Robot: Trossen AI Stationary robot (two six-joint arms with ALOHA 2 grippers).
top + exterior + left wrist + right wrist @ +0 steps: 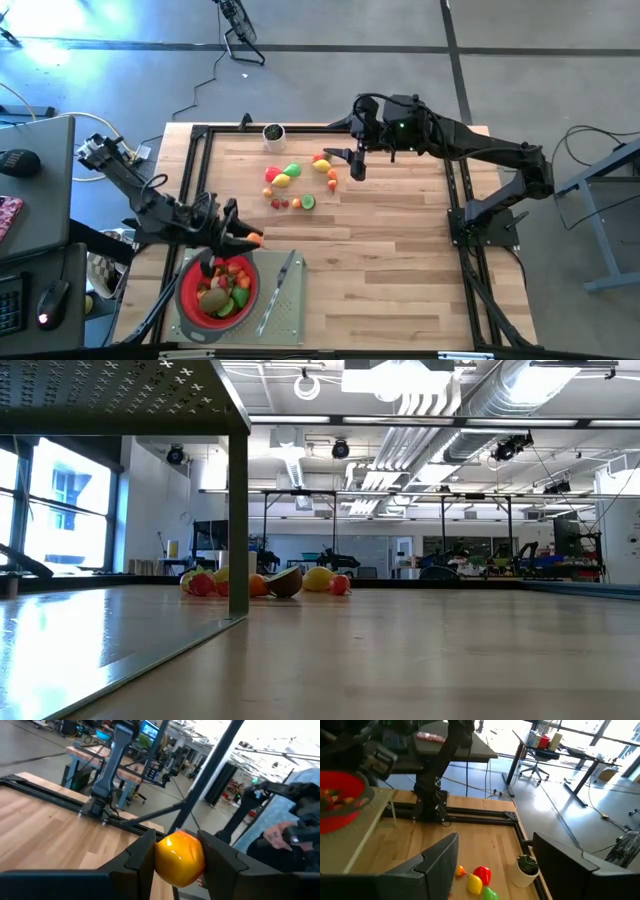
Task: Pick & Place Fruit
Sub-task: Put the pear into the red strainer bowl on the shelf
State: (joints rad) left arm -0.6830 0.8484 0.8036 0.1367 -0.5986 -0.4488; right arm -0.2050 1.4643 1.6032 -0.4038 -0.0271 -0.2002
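Observation:
My left gripper (248, 238) hovers at the far rim of the red strainer (190, 300) and is shut on an orange-yellow toy fruit (179, 857). The strainer has a grey rim, stands on a grey board and holds several small fruits (222, 290). More fruits lie on the wood in a loose group (288, 182), with a few beside it (326, 166); the low view shows them too (270, 582). My right gripper (358, 162) is open above the table, just right of these fruits, which lie ahead of its fingers in its wrist view (476, 879). My left gripper pinches the orange-yellow fruit (257, 239) by its two sides between both fingers (142, 856). The fingers lie about level and point toward the table's right. The fruit is lifted clear, above the strainer's far rim.
A slim grey knife (277, 290) lies on the grey board (290, 325) right of the strainer. A small white pot with a plant (273, 133) stands at the far edge. A black frame (455, 200) borders the table. Bare wood lies in the middle and right.

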